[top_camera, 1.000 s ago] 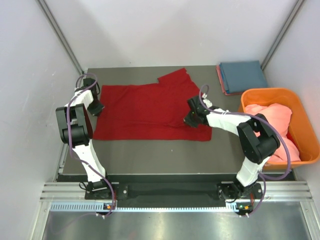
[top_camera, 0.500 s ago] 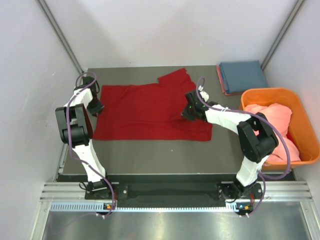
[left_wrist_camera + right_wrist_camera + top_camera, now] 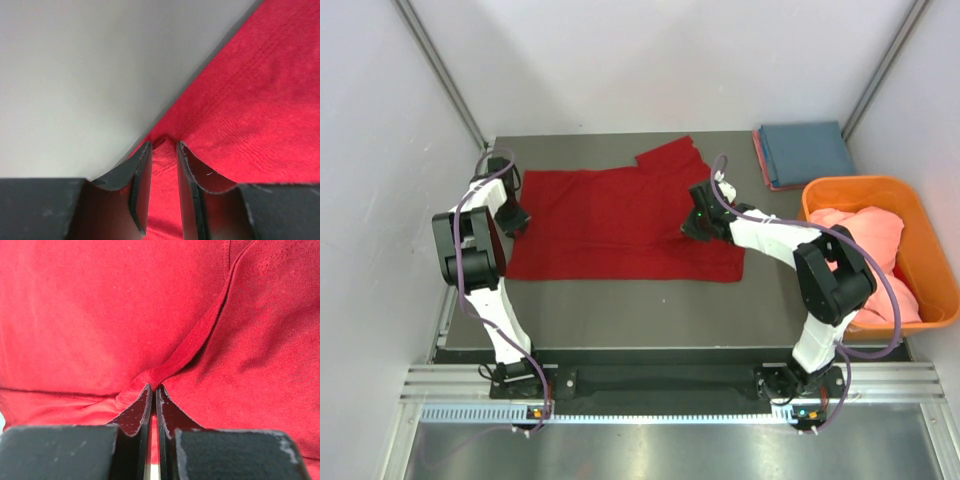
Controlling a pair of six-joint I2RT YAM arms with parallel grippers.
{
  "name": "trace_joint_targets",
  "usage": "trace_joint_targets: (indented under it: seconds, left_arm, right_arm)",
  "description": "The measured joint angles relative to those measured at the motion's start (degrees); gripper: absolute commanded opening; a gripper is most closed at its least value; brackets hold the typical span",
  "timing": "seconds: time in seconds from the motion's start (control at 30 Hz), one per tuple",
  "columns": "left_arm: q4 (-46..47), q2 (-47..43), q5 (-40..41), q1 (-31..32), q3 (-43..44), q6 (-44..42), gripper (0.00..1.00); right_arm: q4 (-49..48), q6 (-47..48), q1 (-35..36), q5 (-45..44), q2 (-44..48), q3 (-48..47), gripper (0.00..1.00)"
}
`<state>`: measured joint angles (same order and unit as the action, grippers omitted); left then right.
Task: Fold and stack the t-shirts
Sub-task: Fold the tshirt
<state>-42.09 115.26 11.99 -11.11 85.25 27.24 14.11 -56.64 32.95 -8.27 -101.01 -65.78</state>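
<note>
A deep red t-shirt lies partly folded on the dark table. My left gripper is at the shirt's left edge. In the left wrist view its jaws stand narrowly apart with red cloth between them, puckered at the tips. My right gripper is on the shirt's right part. In the right wrist view it is shut on a raised fold of red cloth. A folded blue t-shirt lies on a salmon-pink one at the back right.
An orange plastic tub at the right edge holds crumpled salmon-pink shirts. Grey walls close in the table on the left, back and right; the left gripper is close to the left wall.
My right gripper has moved a little back and left over the red shirt. The left gripper has barely moved.
</note>
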Motion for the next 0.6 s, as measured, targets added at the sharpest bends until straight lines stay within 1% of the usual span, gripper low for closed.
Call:
trace_joint_targets:
  seconds: [0.03, 0.07, 0.17, 0.2, 0.4, 0.6]
  left_arm:
    - [0.07, 0.37, 0.0, 0.0, 0.0, 0.0, 0.31]
    - [0.07, 0.68, 0.0, 0.0, 0.02, 0.0, 0.26]
    - [0.44, 1.29, -0.37, 0.02, 0.15, 0.11, 0.04]
    - [0.42, 1.29, -0.37, 0.04, 0.17, 0.13, 0.0]
    - [-0.17, 1.29, 0.2, 0.07, 0.63, 0.09, 0.0]
    - [-1.09, 1.29, 1.88, 0.07, 0.9, 0.94, 0.0]
  right_arm:
    - [-0.02, 0.09, 0.0, -0.02, 0.0, 0.0, 0.0]
    - [-0.02, 0.13, 0.0, 0.0, 0.0, 0.0, 0.0]
    - [0.0, 0.28, 0.0, -0.04, 0.0, 0.0, 0.0]
    - [0.0, 0.46, 0.0, -0.07, 0.0, 0.0, 0.0]
    - [0.52, 2.32, 0.0, -1.14, -0.02, -1.29, 0.0]
    - [0.39, 6.05, 0.09, -1.4, -2.54, -7.91, 0.0]
